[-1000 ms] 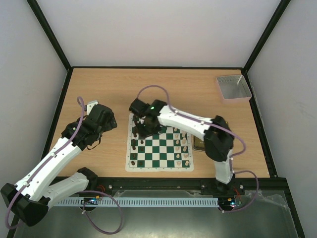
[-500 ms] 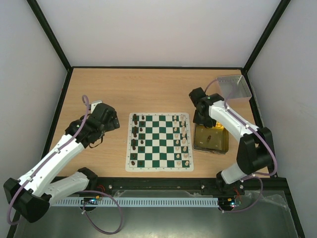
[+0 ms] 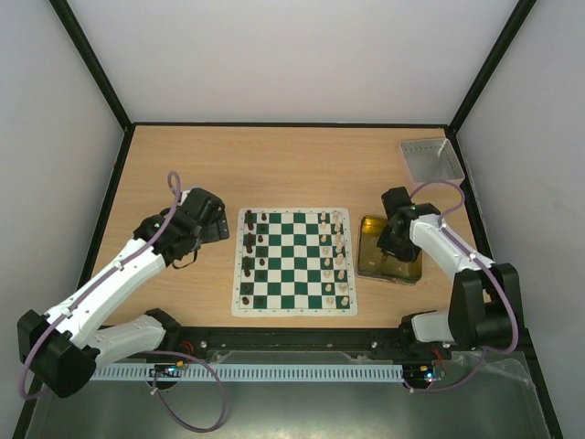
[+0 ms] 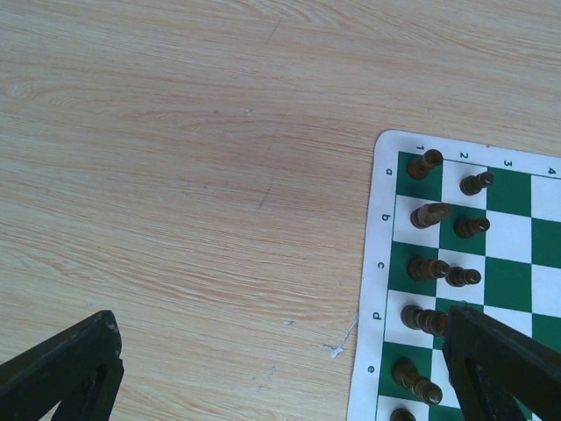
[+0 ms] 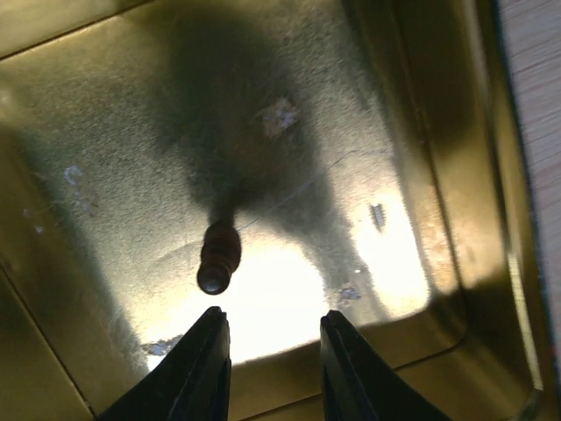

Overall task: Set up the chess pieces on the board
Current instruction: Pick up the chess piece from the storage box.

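Note:
The board lies mid-table, with black chess pieces in its two left columns and cream pieces in its two right columns. My left gripper is open and empty, hovering over bare wood just left of the board. In the left wrist view the gripper has the board and black pieces to its right. My right gripper is down in the yellow tray. In the right wrist view it is open, just short of one dark piece lying on the tray floor.
A small grey tray sits at the back right corner. Black frame rails edge the table. The yellow tray's walls close in around my right fingers.
My right arm has swung from the board's left columns across to the yellow tray and lowered into it. My left arm has moved closer to the board's left edge.

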Robot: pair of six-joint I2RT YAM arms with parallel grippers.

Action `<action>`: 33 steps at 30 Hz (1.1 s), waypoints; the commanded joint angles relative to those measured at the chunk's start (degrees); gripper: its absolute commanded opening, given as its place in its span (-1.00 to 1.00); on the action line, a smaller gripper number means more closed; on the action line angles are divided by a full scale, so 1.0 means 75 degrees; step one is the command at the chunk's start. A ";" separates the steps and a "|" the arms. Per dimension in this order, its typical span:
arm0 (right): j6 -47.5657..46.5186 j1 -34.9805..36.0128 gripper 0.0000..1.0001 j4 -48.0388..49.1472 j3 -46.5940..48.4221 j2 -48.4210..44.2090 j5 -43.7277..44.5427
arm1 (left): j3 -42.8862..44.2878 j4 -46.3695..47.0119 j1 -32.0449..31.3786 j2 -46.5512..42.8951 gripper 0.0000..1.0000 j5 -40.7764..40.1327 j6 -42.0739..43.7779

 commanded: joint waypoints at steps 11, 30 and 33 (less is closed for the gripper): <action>-0.0001 -0.0149 -0.47 0.1416 -0.0523 -0.0204 -0.1005 | -0.0005 0.0019 -0.0084 0.0267 0.98 0.0100 0.0129; 0.0059 -0.0396 -0.47 0.1431 -0.0537 0.0448 -0.0966 | -0.0013 0.0031 -0.0085 0.0412 0.98 0.0141 0.0168; 0.0062 -0.0475 -0.51 0.1481 -0.0584 0.0546 -0.1001 | -0.0013 0.0031 -0.0078 0.0419 0.98 0.0141 0.0163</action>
